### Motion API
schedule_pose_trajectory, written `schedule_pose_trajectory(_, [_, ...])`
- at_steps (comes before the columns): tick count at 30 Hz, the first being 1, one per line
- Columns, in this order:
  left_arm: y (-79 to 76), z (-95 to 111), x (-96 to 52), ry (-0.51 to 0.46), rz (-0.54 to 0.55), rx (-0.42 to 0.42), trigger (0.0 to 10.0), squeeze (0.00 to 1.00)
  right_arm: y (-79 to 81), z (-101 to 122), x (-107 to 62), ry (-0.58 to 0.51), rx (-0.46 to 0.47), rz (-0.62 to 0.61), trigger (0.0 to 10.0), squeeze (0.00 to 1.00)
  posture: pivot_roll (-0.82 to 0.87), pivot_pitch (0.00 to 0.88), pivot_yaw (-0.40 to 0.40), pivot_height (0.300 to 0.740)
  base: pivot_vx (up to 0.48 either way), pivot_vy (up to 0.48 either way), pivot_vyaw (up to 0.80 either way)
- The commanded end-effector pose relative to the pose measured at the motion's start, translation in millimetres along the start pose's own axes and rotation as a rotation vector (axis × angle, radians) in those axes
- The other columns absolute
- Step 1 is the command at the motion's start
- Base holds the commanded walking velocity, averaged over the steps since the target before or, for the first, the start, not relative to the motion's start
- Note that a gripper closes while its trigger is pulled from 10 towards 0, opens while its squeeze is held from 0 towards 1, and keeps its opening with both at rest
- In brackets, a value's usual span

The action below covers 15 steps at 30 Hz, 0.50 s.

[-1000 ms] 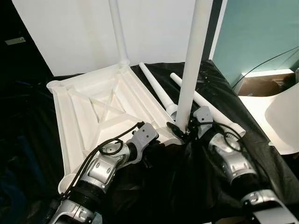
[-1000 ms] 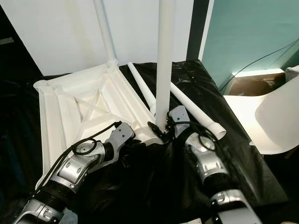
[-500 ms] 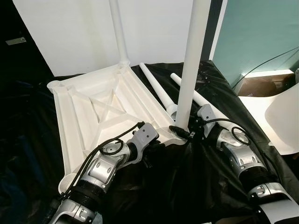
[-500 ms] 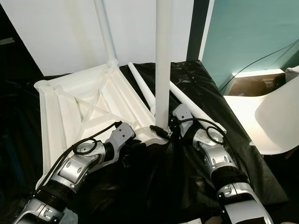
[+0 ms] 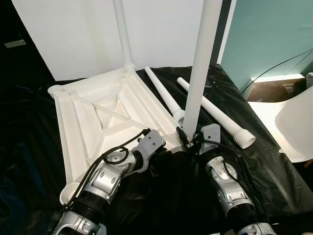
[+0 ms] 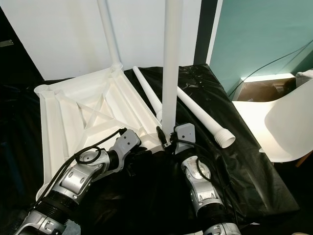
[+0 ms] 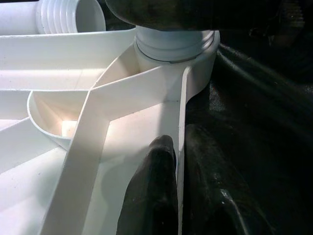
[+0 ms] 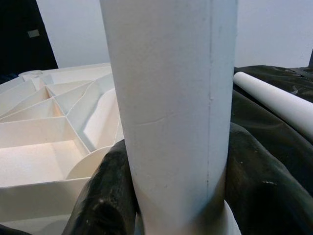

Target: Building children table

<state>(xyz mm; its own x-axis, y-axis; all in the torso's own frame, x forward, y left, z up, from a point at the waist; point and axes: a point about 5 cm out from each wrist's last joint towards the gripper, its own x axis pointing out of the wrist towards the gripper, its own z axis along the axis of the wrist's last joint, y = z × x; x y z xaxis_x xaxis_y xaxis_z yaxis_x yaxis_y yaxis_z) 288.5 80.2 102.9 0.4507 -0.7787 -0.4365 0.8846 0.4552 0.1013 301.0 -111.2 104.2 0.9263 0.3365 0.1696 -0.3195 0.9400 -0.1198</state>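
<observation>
The white tabletop (image 5: 105, 117) lies upside down on a black sheet (image 5: 161, 196), ribs facing up. One leg (image 5: 122, 34) already stands in its far corner. A second leg (image 5: 198, 68) stands upright in the near right corner socket, and the right gripper (image 5: 188, 142) pinches it low down, one finger (image 8: 105, 196) on each side. The left gripper (image 7: 178, 161) clamps the tabletop's near rim beside that socket. Two loose legs (image 5: 215, 112) lie on the sheet just past the tabletop's right edge. Judging by the thread rings visible above the socket, the leg may not be fully seated; if it tilts while turning, it could cross-thread or topple, and the tabletop could slide on the slick sheet
</observation>
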Motion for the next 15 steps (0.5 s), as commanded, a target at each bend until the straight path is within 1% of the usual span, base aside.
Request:
schedule_pose_trajectory(1, [-7.2,-37.1,-1.1,0.143,-0.001,-0.094,10.0,0.00,-10.5,-9.8,-5.2,0.053,0.004,-0.059,0.0,0.00,0.04,0.000,0.025,0.740,0.000,0.000,0.00])
schedule_pose_trajectory(2, [-7.3,-36.9,-0.7,0.142,-0.002,-0.095,10.0,0.00,-9.9,-8.8,-2.5,0.056,0.000,-0.032,4.3,0.00,0.04,0.000,0.023,0.740,0.000,0.000,0.00])
schedule_pose_trajectory(3, [-7.3,-36.9,-0.7,0.142,-0.002,-0.095,10.0,0.00,-9.9,-8.8,-2.5,0.056,0.000,-0.032,4.3,0.00,0.04,0.000,0.023,0.740,0.000,0.000,0.00])
schedule_pose_trajectory(4, [-7.5,-36.4,0.0,0.141,-0.002,-0.095,10.0,0.00,-8.4,-8.3,0.0,0.067,-0.013,0.023,10.0,0.00,0.03,0.000,0.023,0.740,0.000,0.000,0.00])
schedule_pose_trajectory(5, [-7.5,-36.4,0.0,0.141,-0.002,-0.095,10.0,0.00,-8.4,-8.3,0.0,0.067,-0.013,0.023,10.0,0.00,0.03,0.000,0.023,0.740,0.000,0.000,0.00])
schedule_pose_trajectory(6, [-7.7,-36.1,0.6,0.140,-0.003,-0.095,10.0,0.00,-10.2,-6.9,1.2,0.064,-0.005,0.080,10.0,0.93,0.03,0.000,0.023,0.740,0.000,0.000,0.00])
schedule_pose_trajectory(7, [-7.9,-35.9,1.2,0.138,-0.003,-0.096,10.0,0.00,-15.1,-4.7,2.8,0.063,0.006,0.148,10.0,1.00,0.03,0.000,0.024,0.740,0.000,0.000,0.00])
schedule_pose_trajectory(8, [-8.3,-36.2,1.4,0.138,-0.004,-0.097,10.0,0.00,-22.0,0.1,5.1,0.056,-0.008,0.209,10.0,1.00,0.03,0.000,0.026,0.740,0.000,0.000,0.00])
schedule_pose_trajectory(10, [-8.3,-36.2,1.4,0.138,-0.004,-0.097,10.0,0.00,-22.0,0.1,5.1,0.056,-0.008,0.209,10.0,1.00,0.03,0.000,0.026,0.740,0.000,0.000,0.00])
schedule_pose_trajectory(11, [-8.5,-36.5,1.4,0.139,-0.004,-0.097,10.0,0.00,-26.8,3.6,6.5,0.051,-0.021,0.242,10.0,1.00,0.03,0.000,0.026,0.740,0.000,0.000,0.00])
schedule_pose_trajectory(12, [-8.7,-36.9,1.3,0.140,-0.004,-0.099,10.0,0.00,-35.6,12.9,11.8,0.032,-0.048,0.276,10.0,0.00,0.03,0.000,0.025,0.740,0.000,0.000,0.00])
schedule_pose_trajectory(13, [-8.7,-37.2,1.2,0.140,-0.005,-0.099,10.0,0.00,-42.0,21.0,16.2,0.017,-0.070,0.304,10.0,0.00,0.03,0.000,0.025,0.740,0.000,0.000,0.00])
schedule_pose_trajectory(14, [-8.7,-37.2,1.2,0.140,-0.005,-0.099,10.0,0.00,-42.0,21.0,16.2,0.017,-0.070,0.304,10.0,0.00,0.03,0.000,0.025,0.740,0.000,0.000,0.00])
schedule_pose_trajectory(15, [-8.8,-37.3,1.3,0.141,-0.006,-0.100,10.0,0.00,-47.8,27.4,20.5,0.017,-0.079,0.349,10.0,0.00,0.02,0.000,0.027,0.740,0.000,0.000,0.00])
